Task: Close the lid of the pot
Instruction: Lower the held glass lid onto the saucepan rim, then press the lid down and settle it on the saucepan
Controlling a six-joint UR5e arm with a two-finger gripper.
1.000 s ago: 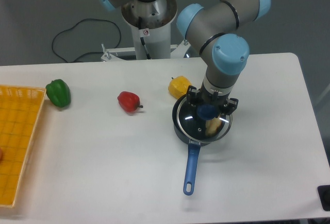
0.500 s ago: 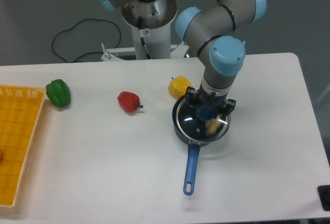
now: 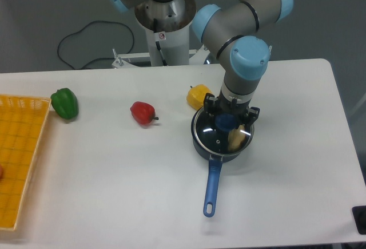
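The dark blue pot (image 3: pixel 201 146) stands right of the table's centre, its bright blue handle (image 3: pixel 212 185) pointing toward the front edge. The glass lid (image 3: pixel 209 131) with a silver rim lies over the pot's mouth, nearly centred. My gripper (image 3: pixel 227 121) comes straight down from above, its fingers closed on the lid's blue knob (image 3: pixel 226 123). A pale yellowish item (image 3: pixel 235 141) shows through the glass inside the pot. The wrist hides the back of the lid.
A yellow pepper (image 3: pixel 198 95) sits just behind the pot's left rim. A red pepper (image 3: pixel 142 112) and a green pepper (image 3: pixel 64 102) lie further left. An orange basket (image 3: pixel 17 163) fills the left edge. The arm's base column (image 3: pixel 164 28) is behind.
The gripper and the lid have shifted a little to the left and back, so the lid now lies more squarely over the pot. The pot and peppers have not moved.
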